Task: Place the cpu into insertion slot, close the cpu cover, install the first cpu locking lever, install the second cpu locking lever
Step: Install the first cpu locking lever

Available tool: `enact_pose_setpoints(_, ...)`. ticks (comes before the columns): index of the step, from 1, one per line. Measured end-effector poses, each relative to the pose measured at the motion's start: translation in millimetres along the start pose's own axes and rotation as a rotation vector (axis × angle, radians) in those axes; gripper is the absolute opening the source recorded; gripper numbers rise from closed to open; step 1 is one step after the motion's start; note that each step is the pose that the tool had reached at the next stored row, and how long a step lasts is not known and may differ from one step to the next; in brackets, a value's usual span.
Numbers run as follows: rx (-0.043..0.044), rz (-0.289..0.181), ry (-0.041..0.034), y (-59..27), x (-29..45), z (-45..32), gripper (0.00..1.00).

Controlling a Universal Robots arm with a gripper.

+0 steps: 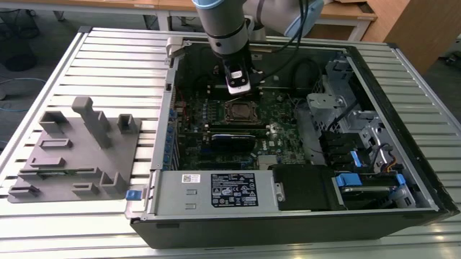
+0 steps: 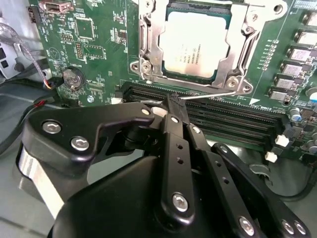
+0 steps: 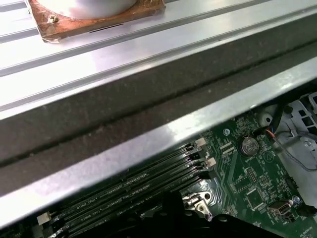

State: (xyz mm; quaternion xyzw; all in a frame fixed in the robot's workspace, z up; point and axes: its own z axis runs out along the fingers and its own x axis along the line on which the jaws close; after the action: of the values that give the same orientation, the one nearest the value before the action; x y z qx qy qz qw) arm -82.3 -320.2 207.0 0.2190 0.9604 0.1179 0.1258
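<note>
**A:** Where is the gripper (image 1: 238, 89) right now?

**B:** In the exterior view the arm (image 1: 224, 27) reaches down into the open computer case (image 1: 288, 232). The gripper hangs just beside the insertion slot (image 1: 226, 112) on the green board (image 1: 191, 116).

**A:** How far open is it?

**B:** Closed up. In the second wrist view its 2 black fingers (image 2: 173, 134) run together and meet at the tips, with no gap between them.

**A:** Is it holding anything?

**B:** The tips sit at the free end of a thin silvery locking lever (image 2: 210, 93). That rod runs along the socket edge nearest the long black memory slots (image 2: 233, 124). The tips appear to touch it, but I cannot tell whether the rod is pinched between them or only pressed.

**A:** And the cpu (image 2: 198, 42)?

**B:** It is seated in the slot with its dull silver-grey top facing up. The cpu cover (image 2: 243, 47) lies flat over it, and the chip's top shows through the cover's square cut-out.

**A:** Anything else close by?

**B:** 1 round coin cell (image 2: 73, 78) sits on the board, well apart from the fingertips.
</note>
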Motion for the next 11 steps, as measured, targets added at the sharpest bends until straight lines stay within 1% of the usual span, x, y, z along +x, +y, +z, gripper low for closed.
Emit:
enact_pose_setpoints(4,-0.0006,-0.003,0.0005,-2.2,-0.5,0.5,0.11)
enact_pose_setpoints(7,-0.0045,-0.007,-0.0027,-3.6,0.2,1.3,0.11)
enact_pose_setpoints(9,-0.0113,-0.009,-0.0047,-4.4,0.6,1.6,0.11)
enact_pose_setpoints(11,-0.0216,-0.008,-0.0048,-4.7,0.9,1.5,0.11)
